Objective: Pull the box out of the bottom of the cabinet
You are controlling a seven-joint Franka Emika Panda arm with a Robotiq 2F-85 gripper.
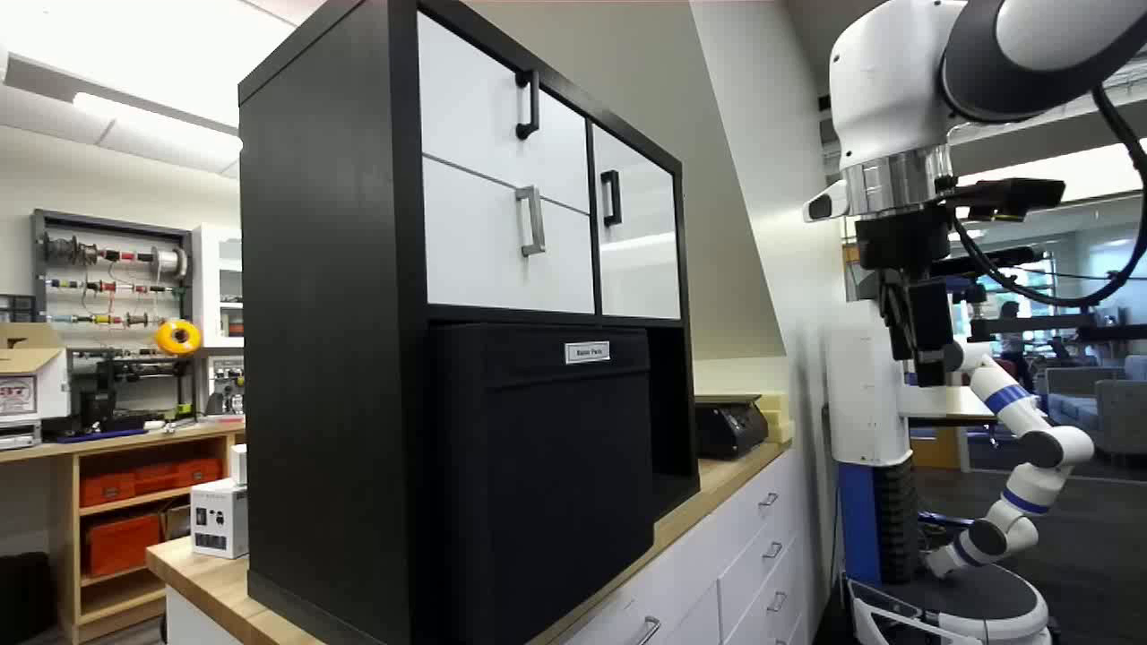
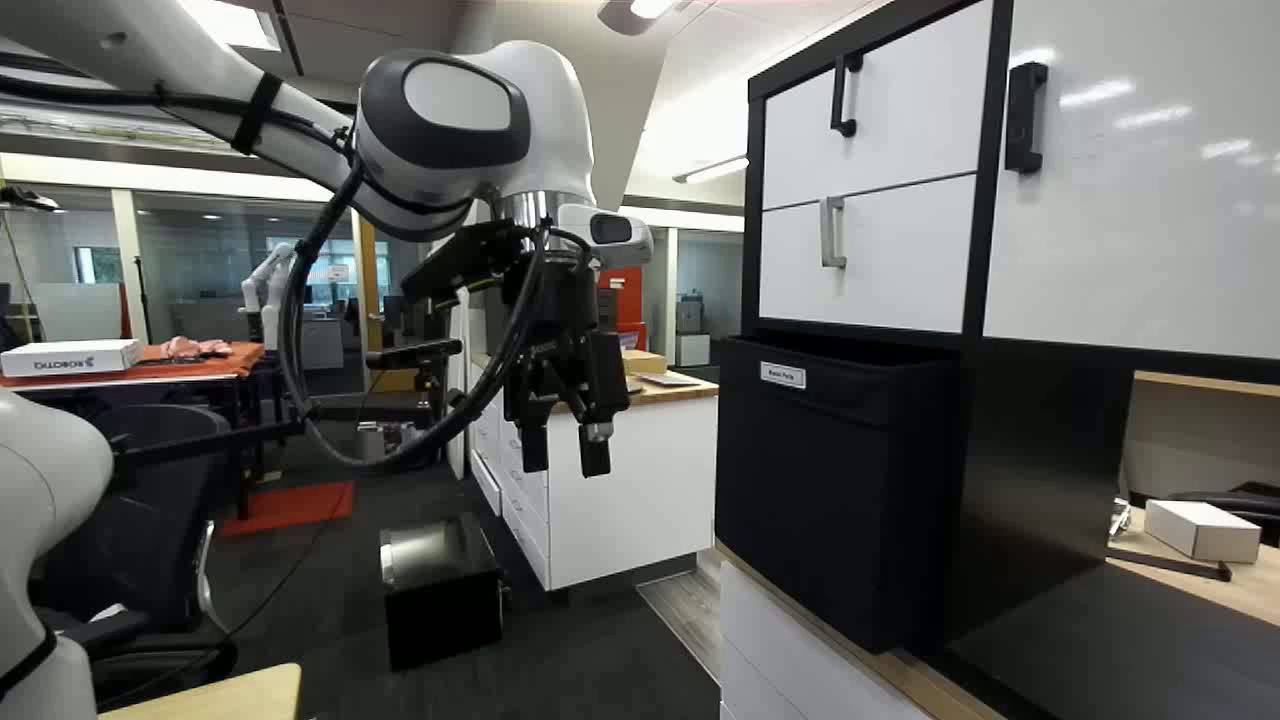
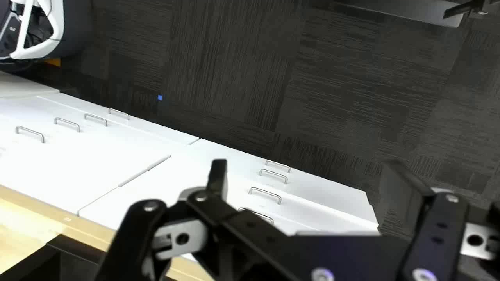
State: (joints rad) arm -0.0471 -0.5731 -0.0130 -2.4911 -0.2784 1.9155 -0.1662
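The box (image 1: 564,457) is a large black bin with a small white label near its top edge. It sits in the lower part of the cabinet (image 1: 323,313), below the white fronts. In an exterior view the box (image 2: 800,480) stands out past the cabinet (image 2: 1150,200) front and part of its open top shows. My gripper (image 2: 565,450) hangs fingers-down in front of the box and apart from it; it also shows in an exterior view (image 1: 916,349). In the wrist view the gripper (image 3: 306,171) is open with nothing between its fingers. The box cannot be made out there.
A wooden counter (image 1: 735,470) bears the cabinet, with white drawers (image 1: 753,546) and metal handles below. A black device (image 1: 730,428) stands on the counter beside the cabinet. A black cube-like object (image 2: 440,590) is on the floor. A white robot arm (image 1: 1030,448) stands behind.
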